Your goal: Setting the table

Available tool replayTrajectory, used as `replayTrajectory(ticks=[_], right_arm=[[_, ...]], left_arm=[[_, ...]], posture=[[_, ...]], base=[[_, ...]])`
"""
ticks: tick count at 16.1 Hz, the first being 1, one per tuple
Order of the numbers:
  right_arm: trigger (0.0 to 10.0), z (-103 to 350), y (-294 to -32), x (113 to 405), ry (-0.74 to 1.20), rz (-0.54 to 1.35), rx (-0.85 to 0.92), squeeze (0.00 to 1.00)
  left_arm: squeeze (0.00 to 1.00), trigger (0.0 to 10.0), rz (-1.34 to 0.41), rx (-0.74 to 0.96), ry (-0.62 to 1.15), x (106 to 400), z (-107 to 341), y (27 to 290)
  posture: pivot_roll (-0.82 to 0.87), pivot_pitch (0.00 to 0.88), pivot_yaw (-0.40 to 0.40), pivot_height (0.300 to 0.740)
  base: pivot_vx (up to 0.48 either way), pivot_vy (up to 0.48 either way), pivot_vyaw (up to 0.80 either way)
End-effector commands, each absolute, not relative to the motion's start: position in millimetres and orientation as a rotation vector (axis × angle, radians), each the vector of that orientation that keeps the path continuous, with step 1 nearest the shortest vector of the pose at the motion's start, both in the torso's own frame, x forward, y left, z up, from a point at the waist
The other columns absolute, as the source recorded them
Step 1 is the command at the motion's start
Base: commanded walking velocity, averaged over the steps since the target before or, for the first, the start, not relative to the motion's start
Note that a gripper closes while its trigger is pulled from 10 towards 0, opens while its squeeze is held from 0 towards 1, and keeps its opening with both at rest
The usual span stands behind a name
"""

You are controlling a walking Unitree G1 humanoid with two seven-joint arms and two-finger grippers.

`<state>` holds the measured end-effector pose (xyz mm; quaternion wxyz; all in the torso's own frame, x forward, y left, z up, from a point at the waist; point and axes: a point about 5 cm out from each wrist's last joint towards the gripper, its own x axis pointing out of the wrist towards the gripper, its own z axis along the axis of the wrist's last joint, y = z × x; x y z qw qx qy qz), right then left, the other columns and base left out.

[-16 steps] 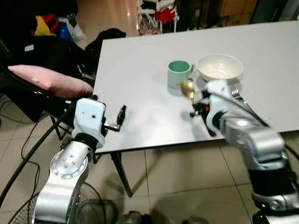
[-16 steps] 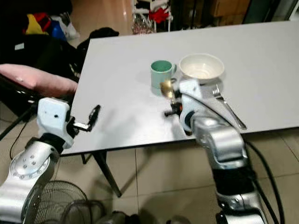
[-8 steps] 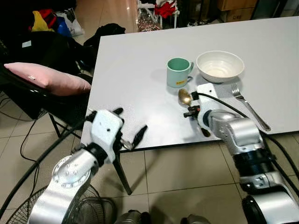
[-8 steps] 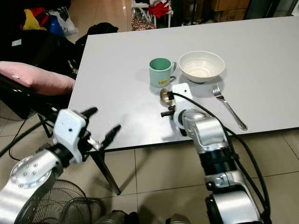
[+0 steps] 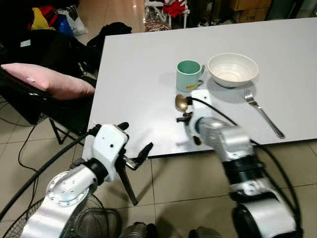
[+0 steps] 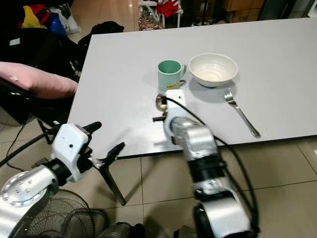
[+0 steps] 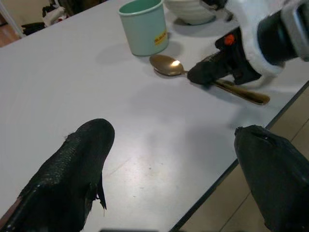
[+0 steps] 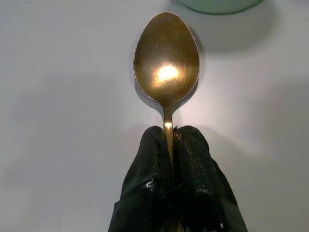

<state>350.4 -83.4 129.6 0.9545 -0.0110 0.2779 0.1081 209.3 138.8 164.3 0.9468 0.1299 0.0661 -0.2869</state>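
While the right gripper (image 8: 171, 145) holds the gold spoon (image 8: 166, 58) by its thin handle, fingers (image 8: 145, 159) pinched tight on it, best to go slow and keep the spoon flat and low over the desk (image 5: 138, 74). Better not to bump the green mug (image 5: 188, 75) just behind the spoon's round end. Good to lay the spoon down straight near the white bowl (image 5: 233, 69), the way the fork (image 5: 264, 111) lies on the bowl's other side, and only then let go. No letting go early, or the spoon may slide off the near edge. Left gripper (image 7: 169, 164) low by the desk's near corner, its two fingers (image 7: 77, 159) spread wide, holding nothing. Desk plain, white and smooth, so a slippery place for metal. Beside the desk a pink cushion (image 5: 47, 82) on a dark chair, clothes heaped farther back, tan floor tiles (image 5: 178, 188) below, and a wire fan guard (image 5: 96, 218) near the robot's feet.
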Motion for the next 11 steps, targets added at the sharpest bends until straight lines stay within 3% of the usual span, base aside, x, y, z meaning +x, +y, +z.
replayTrajectory(ticks=[1,11], right_arm=[[10.0,131.8,-79.7,353.0,0.555,0.212,-0.005,0.0],[10.0,131.8,-79.7,353.0,0.555,0.212,-0.005,0.0]], left_arm=[[0.0,10.0,-0.589,0.268,0.139,205.9,165.9,140.3],[0.0,10.0,-0.589,0.268,0.139,205.9,165.9,140.3]], posture=[[-0.05,0.102,0.082,0.74],[-0.05,0.102,0.082,0.74]], base=[[0.0,0.0,0.0],[0.0,0.0,0.0]])
